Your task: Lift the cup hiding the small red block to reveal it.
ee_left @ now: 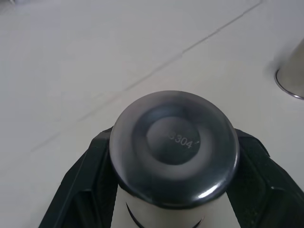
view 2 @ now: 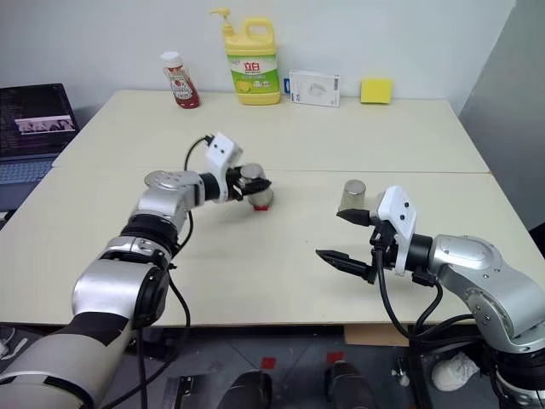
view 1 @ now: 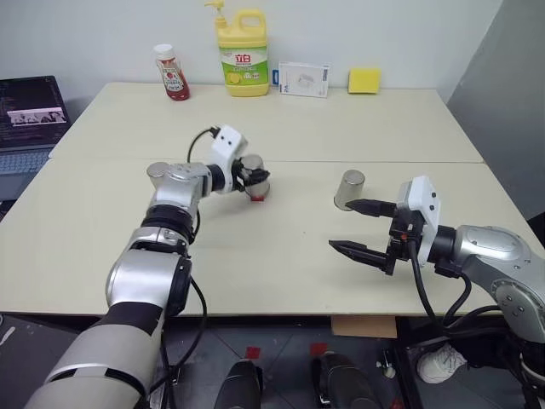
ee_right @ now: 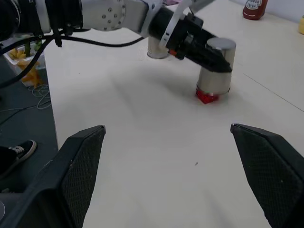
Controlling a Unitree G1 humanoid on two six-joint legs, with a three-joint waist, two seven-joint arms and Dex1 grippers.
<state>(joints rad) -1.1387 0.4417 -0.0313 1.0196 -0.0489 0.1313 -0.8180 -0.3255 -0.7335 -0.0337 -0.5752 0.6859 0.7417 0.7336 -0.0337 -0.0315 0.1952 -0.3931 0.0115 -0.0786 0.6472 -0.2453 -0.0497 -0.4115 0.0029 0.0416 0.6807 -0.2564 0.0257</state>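
Observation:
My left gripper (view 1: 254,177) is shut on the cup (view 1: 255,175), a plain silver tumbler standing upside down near the table's middle, its base facing the left wrist camera (ee_left: 173,147). The small red block (view 1: 256,197) peeks out under the cup's rim on the near side and also appears in the right wrist view (ee_right: 206,96). The cup (ee_right: 216,69) looks raised a little off the table. To the right, my right gripper (view 1: 341,225) hangs open and empty over the table, beside a second upturned cup (view 1: 349,189). A third cup (ee_right: 158,47) stands behind my left arm.
Along the table's far edge stand a white-capped sauce bottle (view 1: 172,72), a yellow detergent bottle (view 1: 243,53), a white box (view 1: 303,79) and a yellow sponge (view 1: 364,80). A laptop (view 1: 30,119) sits off the table's left side. A seam crosses the tabletop (view 1: 409,162).

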